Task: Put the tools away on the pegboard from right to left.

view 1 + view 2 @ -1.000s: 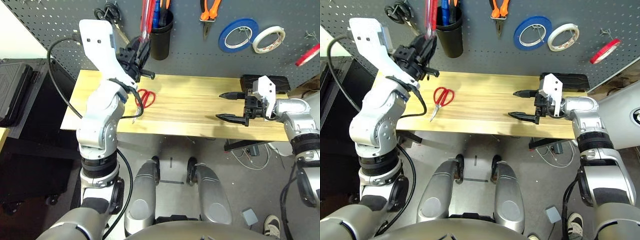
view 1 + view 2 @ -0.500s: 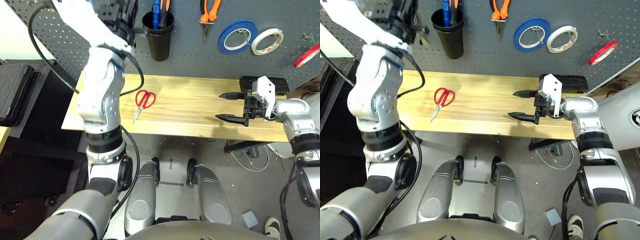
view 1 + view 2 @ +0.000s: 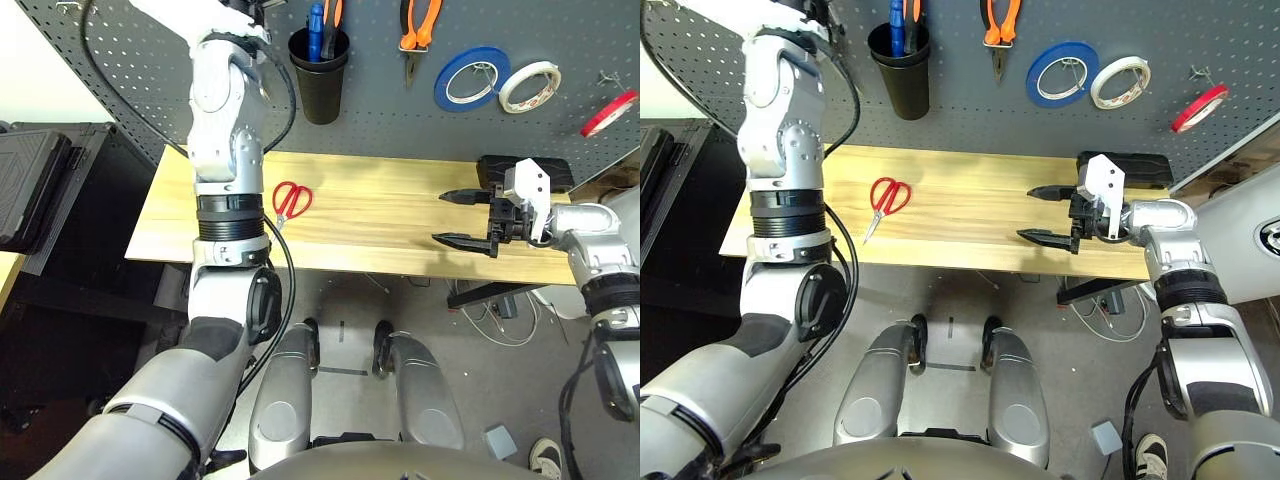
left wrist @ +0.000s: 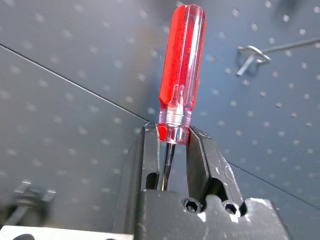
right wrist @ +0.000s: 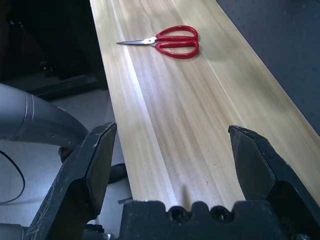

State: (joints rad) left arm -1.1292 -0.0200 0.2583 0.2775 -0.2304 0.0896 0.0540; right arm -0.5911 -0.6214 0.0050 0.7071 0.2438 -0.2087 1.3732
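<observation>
since a second ago your left arm has gone up a little higher by the pegboard (image 3: 400,110); the right arm hasn't moved. the left gripper (image 4: 172,145) is clenched on one red-handled screwdriver (image 4: 181,70), handle pointing at the board beside a hook (image 4: 252,52). the right gripper (image 3: 462,217) hangs spread wide over the wooden table (image 3: 380,225), grasping nothing. count: one red-handled scissors (image 3: 290,200) lying on the table, one orange-handled pliers (image 3: 420,25) hung up, one red tape ring (image 3: 610,112) on the board's right, plus one blue tape roll (image 3: 470,78), one white tape roll (image 3: 528,86), one black cup (image 3: 322,75).
</observation>
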